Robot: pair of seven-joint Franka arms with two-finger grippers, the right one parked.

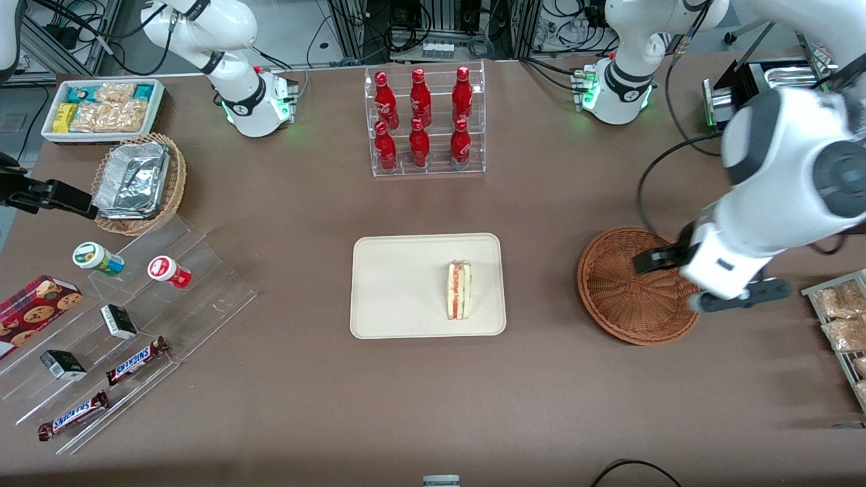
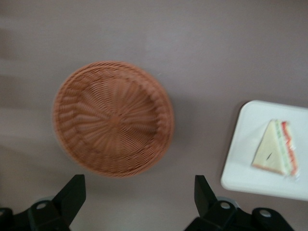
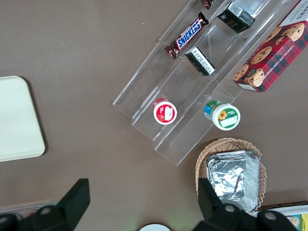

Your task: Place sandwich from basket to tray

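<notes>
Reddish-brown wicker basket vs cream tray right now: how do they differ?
The round reddish-brown woven wicker basket holds nothing; the flat cream rectangular tray carries the triangular wrapped sandwich. The basket is a textured bowl with raised sides; the tray is smooth with a low rim. The left gripper hangs above the basket's edge, jaws open and holding nothing, not above the tray. Both sit flat on the brown table.

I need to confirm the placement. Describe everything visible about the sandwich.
The sandwich is a small triangular wedge of pale bread with red and green filling layers along its cut edge. It stands on its edge on the cream tray, in the part toward the working arm's end, inside the rim, and nothing else touches it. The wicker basket beside the tray holds nothing. The gripper is open and hangs above the table by the basket, apart from the sandwich.
</notes>
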